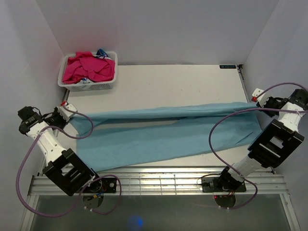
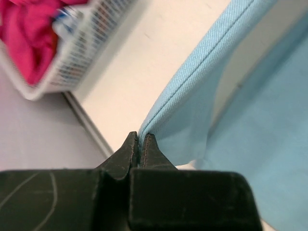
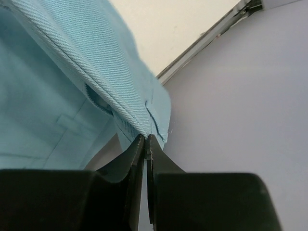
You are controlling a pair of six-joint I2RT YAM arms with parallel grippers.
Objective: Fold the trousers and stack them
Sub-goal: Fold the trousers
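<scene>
trousers (image 1: 163, 132) pinched taut between end effectors (image 2: 140, 144) (image 3: 145, 143)

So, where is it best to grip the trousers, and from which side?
Take the stitched ends: the leg hem from the left, the waistband from the right. The trousers lie stretched across the table, each end beside one arm. The left end effector and right end effector are shut there.

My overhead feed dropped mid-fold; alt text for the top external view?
Light blue trousers stretched across the white table, the left gripper pinching one end and the right gripper the other. A basket of pink clothes sits at the far left corner.
</scene>
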